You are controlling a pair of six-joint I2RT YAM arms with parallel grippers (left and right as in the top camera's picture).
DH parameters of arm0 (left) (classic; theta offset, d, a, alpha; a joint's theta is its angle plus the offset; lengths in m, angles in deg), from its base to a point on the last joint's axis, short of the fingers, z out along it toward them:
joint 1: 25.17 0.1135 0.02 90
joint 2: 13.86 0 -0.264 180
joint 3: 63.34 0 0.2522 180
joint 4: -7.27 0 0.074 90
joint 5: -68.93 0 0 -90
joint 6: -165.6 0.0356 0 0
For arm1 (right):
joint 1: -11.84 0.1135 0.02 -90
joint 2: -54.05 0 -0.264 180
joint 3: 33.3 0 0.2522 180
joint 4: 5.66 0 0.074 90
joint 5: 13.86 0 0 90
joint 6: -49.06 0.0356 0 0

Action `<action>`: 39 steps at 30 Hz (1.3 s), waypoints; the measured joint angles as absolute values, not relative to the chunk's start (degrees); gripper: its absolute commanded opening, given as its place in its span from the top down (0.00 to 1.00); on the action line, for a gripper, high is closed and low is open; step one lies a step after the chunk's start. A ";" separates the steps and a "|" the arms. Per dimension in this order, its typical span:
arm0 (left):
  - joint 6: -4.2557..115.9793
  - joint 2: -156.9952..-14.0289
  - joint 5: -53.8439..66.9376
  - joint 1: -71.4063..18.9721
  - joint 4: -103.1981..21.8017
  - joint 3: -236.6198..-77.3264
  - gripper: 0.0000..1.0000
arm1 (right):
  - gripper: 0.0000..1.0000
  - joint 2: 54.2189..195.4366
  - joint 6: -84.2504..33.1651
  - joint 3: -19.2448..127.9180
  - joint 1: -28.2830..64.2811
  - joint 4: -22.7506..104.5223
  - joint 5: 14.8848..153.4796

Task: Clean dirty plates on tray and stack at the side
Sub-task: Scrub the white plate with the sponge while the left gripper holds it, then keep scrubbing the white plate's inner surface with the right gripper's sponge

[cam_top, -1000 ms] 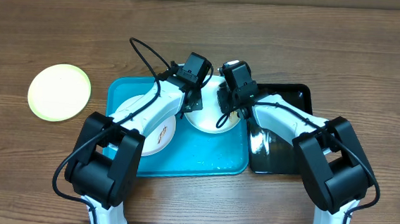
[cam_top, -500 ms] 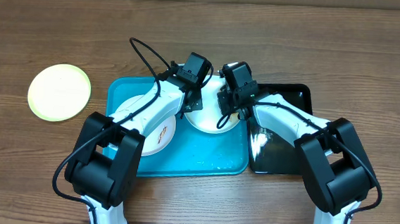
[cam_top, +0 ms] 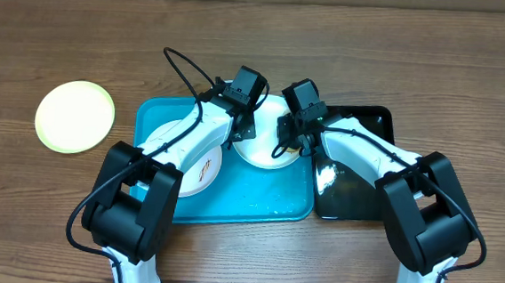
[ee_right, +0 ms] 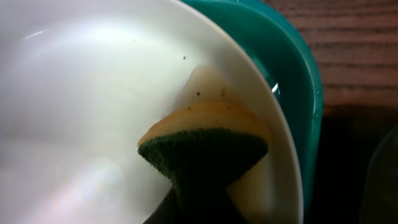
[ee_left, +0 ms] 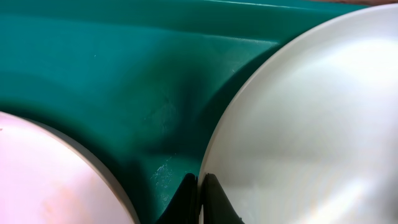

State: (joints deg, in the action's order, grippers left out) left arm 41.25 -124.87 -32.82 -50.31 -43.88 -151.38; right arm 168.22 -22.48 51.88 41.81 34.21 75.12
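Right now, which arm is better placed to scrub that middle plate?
Right. The right end effector holds the sponge on the white plate; the left end effector only clamps that plate's rim.

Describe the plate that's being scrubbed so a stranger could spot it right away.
Find the blue tray mid-table. The plate sits in its far right corner, beside the black tray. Unlike the other white plate on the tray's left, it has a green-and-yellow sponge pressed on it.
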 measured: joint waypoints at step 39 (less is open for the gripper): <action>41.25 -124.89 -32.84 -50.21 -43.90 -151.27 0.96 | 0.89 164.47 -4.63 53.52 29.88 46.23 111.41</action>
